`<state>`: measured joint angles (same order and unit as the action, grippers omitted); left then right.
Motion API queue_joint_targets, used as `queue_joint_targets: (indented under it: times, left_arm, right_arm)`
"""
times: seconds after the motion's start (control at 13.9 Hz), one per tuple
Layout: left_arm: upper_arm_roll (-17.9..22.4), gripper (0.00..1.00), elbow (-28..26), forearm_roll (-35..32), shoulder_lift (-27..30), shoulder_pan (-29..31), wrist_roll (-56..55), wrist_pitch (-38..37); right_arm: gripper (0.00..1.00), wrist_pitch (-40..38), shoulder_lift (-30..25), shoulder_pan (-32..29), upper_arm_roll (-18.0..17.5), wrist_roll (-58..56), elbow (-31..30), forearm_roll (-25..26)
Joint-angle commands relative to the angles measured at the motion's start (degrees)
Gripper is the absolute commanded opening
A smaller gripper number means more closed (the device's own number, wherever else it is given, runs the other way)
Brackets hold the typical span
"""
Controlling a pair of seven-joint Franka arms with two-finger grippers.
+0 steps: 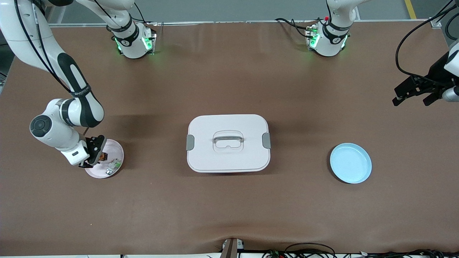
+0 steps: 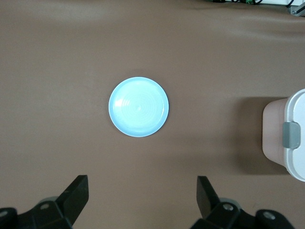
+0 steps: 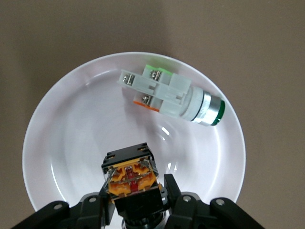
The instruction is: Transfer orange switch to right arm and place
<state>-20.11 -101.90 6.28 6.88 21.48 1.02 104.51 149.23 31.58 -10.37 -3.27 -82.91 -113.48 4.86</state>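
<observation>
Blocky orange switch [image 3: 131,179] — seemingly gripped — over glossy round plate [image 3: 62,124].

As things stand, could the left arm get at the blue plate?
Probably yes: the left tool hangs open over bare table beside the blue plate, nothing lies between them, and the right tool is busy at the pink plate.

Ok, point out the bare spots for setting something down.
Free: the blue plate, and table between it and the lidded box. Crowded: the white plate, holding the white-and-green part plus the right claw gripping the orange switch.
</observation>
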Motion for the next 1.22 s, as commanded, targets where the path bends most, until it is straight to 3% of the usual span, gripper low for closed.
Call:
queue_joint_targets:
  times: [0.0,0.36,0.72,0.79,0.86,0.94,1.15]
  left_arm:
    - [-0.2,1.0,0.5,-0.9,0.4,0.2,-0.2,-1.5]
    - [0.9,1.0,0.8,-0.9,0.1,-0.6,-0.1,-1.6]
    - [14.3,1.0,1.0,-1.1,0.1,-13.8,-0.1,-1.6]
    - [15.5,1.0,1.0,-1.1,0.1,-15.2,-0.1,-1.6]
    - [17.5,1.0,1.0,-1.2,0.1,-17.3,-0.1,-1.6]
    - [19.9,1.0,1.1,-1.2,0.1,-19.3,-0.1,-1.7]
    - [20.8,1.0,1.1,-1.8,-0.1,-20.5,-0.1,-1.6]
  right_arm:
    - [0.0,-0.3,0.8,-1.0,-0.6,-0.9,0.5,0.7]
    - [0.0,-0.3,1.5,-1.4,-0.6,-0.2,0.5,-0.7]
    - [0.0,-0.1,2.3,-1.6,-0.6,-0.1,0.7,-1.5]
    - [0.09,-0.1,2.3,-1.5,-0.6,0.5,0.8,-1.8]
    - [0.99,-0.2,2.3,-1.6,-0.6,0.7,0.8,-2.5]
    - [1.0,-0.3,2.3,-1.3,-0.6,0.9,0.8,-3.0]
    - [1.0,-0.5,2.3,-1.4,-0.6,1.2,0.9,-3.2]
